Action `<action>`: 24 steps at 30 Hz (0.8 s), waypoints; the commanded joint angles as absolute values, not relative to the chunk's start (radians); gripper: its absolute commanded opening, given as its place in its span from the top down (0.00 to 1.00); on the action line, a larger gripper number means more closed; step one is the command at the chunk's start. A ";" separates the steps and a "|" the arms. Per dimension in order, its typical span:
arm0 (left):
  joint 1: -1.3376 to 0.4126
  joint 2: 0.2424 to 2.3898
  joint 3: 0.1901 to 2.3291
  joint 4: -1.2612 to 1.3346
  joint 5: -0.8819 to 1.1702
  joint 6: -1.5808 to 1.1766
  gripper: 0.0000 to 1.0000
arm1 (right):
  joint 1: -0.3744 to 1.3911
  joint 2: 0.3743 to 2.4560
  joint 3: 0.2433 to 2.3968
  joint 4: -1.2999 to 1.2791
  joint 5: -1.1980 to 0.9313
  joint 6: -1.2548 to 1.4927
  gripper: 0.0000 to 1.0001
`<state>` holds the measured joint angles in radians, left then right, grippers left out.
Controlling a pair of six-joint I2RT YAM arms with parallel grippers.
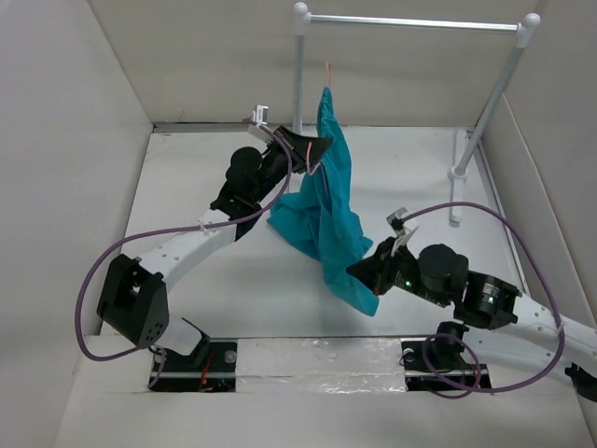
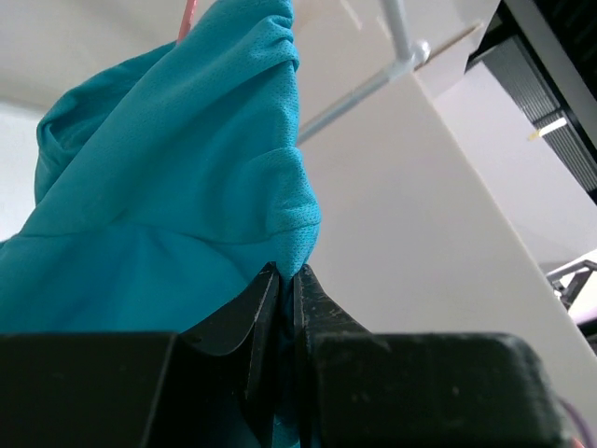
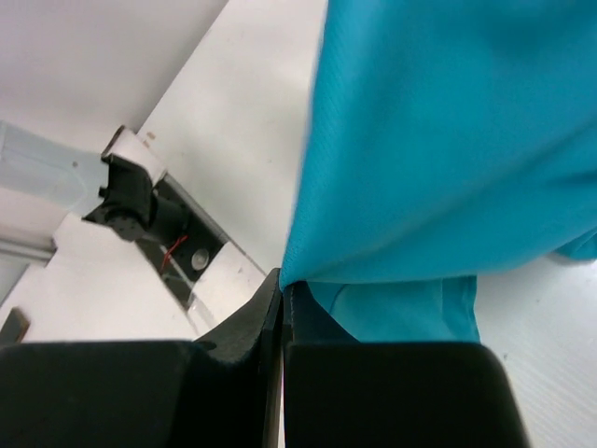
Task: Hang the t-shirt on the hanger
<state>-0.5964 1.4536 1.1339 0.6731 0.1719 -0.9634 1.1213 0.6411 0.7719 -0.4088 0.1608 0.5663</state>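
The teal t-shirt (image 1: 328, 210) hangs bunched above the table middle, from a high point near the rail down to its low corner. The pink hanger's hook (image 1: 327, 73) sticks up out of the shirt's top, and a bit of its wire shows beside my left gripper; the rest is hidden in the cloth. My left gripper (image 1: 323, 146) is shut on a fold of the t-shirt (image 2: 168, 187) near its top; pink wire (image 2: 187, 19) shows above. My right gripper (image 1: 360, 272) is shut on the lower edge of the t-shirt (image 3: 448, 140), held above the table.
A clothes rail with white posts and a silver bar (image 1: 410, 22) stands at the back right, its right post foot (image 1: 459, 173) on the table. White walls close in the left, back and right. The left arm's base (image 3: 140, 201) shows in the right wrist view.
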 commanded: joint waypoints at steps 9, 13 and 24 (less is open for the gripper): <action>-0.601 1.281 0.959 0.795 0.282 -1.039 1.00 | 0.983 0.983 0.956 -0.273 0.097 0.387 1.00; -0.601 1.250 0.970 0.735 0.304 -1.018 1.00 | 0.973 1.026 0.920 -0.322 0.159 0.397 0.65; -0.601 1.281 0.928 0.773 0.296 -1.034 1.00 | 0.982 0.908 1.045 -0.404 0.216 0.361 0.50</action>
